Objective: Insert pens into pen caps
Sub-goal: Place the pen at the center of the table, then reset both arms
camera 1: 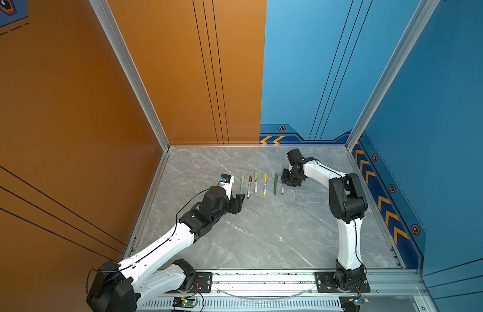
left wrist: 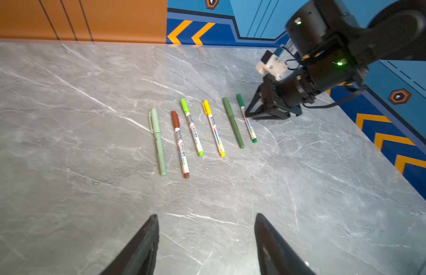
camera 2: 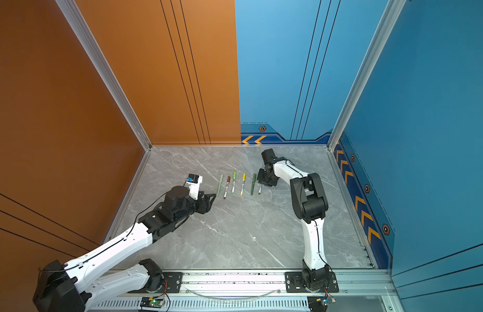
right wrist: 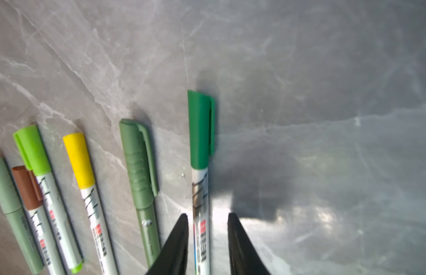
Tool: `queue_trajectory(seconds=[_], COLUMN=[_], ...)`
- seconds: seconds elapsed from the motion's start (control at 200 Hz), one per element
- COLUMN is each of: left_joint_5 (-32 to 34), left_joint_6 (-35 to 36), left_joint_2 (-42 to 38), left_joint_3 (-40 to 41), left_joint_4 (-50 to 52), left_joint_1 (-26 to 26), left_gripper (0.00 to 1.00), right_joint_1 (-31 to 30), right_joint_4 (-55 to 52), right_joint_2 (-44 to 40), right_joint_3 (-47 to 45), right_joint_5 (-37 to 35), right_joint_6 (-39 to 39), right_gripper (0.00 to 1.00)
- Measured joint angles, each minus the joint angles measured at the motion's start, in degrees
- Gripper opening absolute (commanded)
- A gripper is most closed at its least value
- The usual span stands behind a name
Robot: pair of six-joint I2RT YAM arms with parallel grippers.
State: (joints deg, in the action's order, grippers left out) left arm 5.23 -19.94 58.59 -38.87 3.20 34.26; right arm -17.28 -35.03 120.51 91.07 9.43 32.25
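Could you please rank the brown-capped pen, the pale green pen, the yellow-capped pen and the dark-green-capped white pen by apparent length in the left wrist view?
1. brown-capped pen and pale green pen: alike, unranked.
2. yellow-capped pen.
3. dark-green-capped white pen, though it lies farthest from the camera.

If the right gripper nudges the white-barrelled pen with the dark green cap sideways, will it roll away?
Likely not far: the white-barrelled, dark-green-capped pen has a protruding cap clip that should catch. On the polished grey marble table it may slide instead. It looks thin, rigid and light.
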Motion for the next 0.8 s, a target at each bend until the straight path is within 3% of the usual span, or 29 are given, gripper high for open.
queue_trajectory(seconds=[0.155,0.32,0.42,0.566,0.801], left_joint_5=[6.47,11.06,11.72,12.13,11.39], left_joint_6=[0.85,1.11,1.11,2.27,5.66], left_joint_2=[-3.04,-3.19,-1.9,0.52,3.04], left_joint_3=[-0.63,-0.39,1.75,6.86,15.78], left_joint_4=[1.6,1.29,-1.44,-4.15,-17.99], left_joint_1=[-6.99,-19.78,-27.34,-33.48,-33.9], left_gripper=[0.72,0.72,0.7,0.72,0.75], right_joint_1=[-0.46,0.44,2.05,4.52,11.26], right_joint_4=[2.47,14.58,21.99,33.22,55.34], right_joint_2=[-16.94,-42.4,-51.63,-53.48,-48.15], right_joint_3=[-8.87,-28.2,-40.26,-53.66,-67.23], right_joint_5=[-3.93,-12.28,-18.53,-25.07,-27.47], right_joint_6=[-1.64,-3.85,-7.1,-13.33,-20.2], right_gripper=[0.43,0.49,0.5,0.51,0.52])
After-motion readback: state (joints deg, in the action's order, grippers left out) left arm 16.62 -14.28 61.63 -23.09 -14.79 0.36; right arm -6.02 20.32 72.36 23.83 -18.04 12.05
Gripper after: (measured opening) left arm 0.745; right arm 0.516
